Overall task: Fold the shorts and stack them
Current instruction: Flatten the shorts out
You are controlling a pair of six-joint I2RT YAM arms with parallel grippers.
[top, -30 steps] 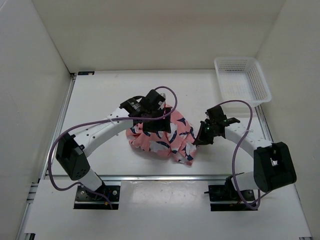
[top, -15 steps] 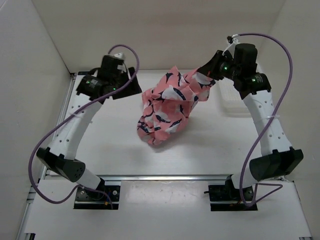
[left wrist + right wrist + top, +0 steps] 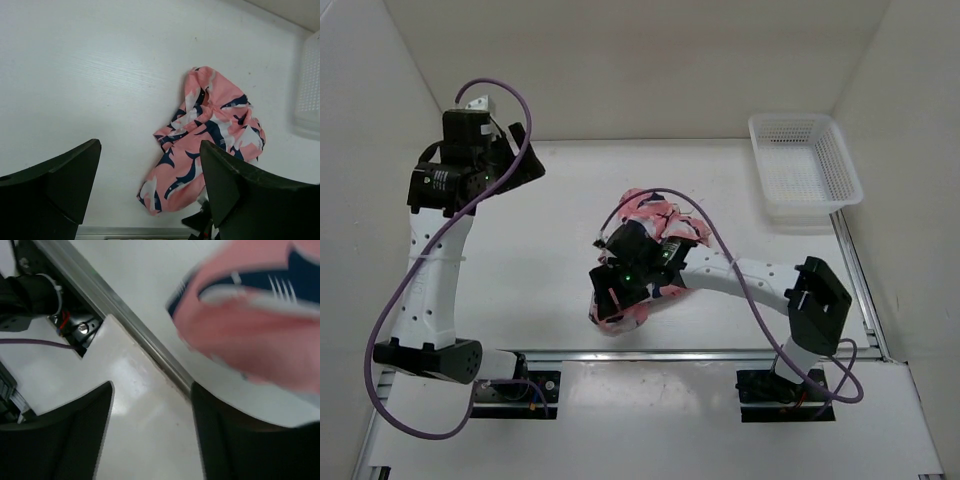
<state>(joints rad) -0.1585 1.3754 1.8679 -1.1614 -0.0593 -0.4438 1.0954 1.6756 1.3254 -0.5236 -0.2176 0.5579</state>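
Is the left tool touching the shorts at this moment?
Apart. The top view shows the left tool at the back left corner, with bare table between it and the shorts.

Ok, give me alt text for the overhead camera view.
Crumpled pink shark-print shorts lie on the table, the right gripper open over their near end. The left gripper hangs open, raised at far left; a white mesh basket sits at far right.
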